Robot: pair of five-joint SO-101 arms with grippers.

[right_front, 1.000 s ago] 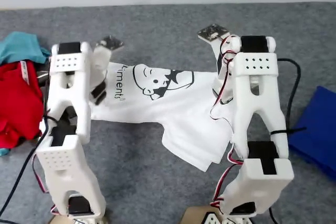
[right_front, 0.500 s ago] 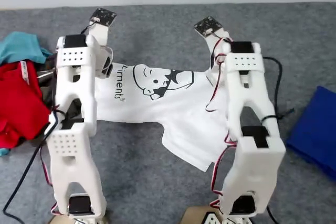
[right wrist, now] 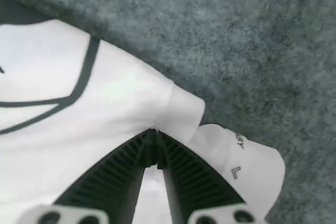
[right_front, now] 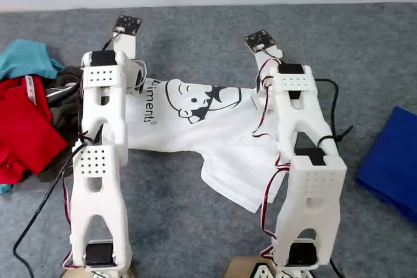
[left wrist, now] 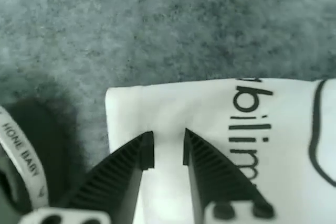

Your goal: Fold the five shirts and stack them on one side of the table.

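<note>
A white shirt (right_front: 195, 128) with a black cartoon print lies spread on the grey table, one sleeve sticking out toward the lower right. My left gripper (left wrist: 168, 148) hovers at the shirt's far left corner (left wrist: 157, 108), open by a narrow gap with the cloth beneath it. At the shirt's far right edge, my right gripper (right wrist: 152, 142) is shut, and the white cloth (right wrist: 131, 93) puckers at its tips beside the collar label (right wrist: 236, 156). In the high view both arms lie stretched over the shirt's two ends.
A heap of a red shirt (right_front: 23, 128), a teal shirt (right_front: 23, 56) and a dark grey shirt (right_front: 65, 105) lies at the table's left edge. A blue shirt (right_front: 391, 154) lies at the right edge. Bare grey table (right_front: 195, 37) runs beyond the white shirt.
Both arms have stretched forward and come down onto the white shirt's far edge. The shirt itself has hardly shifted.
</note>
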